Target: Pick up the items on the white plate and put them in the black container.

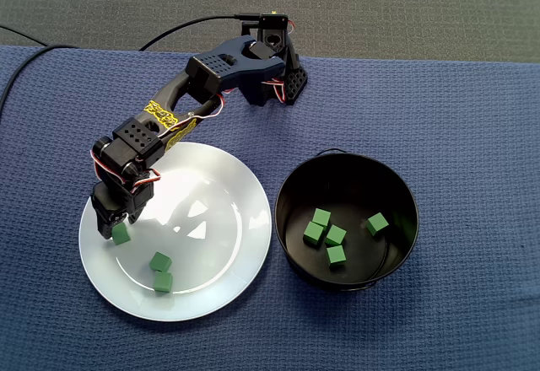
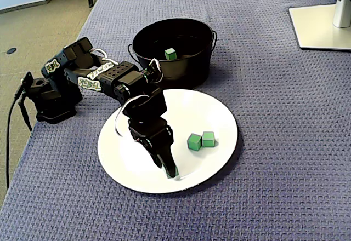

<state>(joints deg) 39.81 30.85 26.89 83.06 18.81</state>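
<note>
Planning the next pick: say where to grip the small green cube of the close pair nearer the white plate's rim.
Probably from above: take the small green cube by its left and right faces in the top-down fixed view; the neighbouring cube crowds its upper side.

The black jointed arm (image 1: 215, 72) stretches low and nearly full length away from its base (image 1: 283, 80). Its forearm link, bound with yellow printed tape, leads to a boxy black wrist (image 2: 147, 108) at the far end from the base. There the wrist tips steeply down in both fixed views, so the jaws point downward, close together. They do not meet; whether they are moving cannot be made out.
</note>
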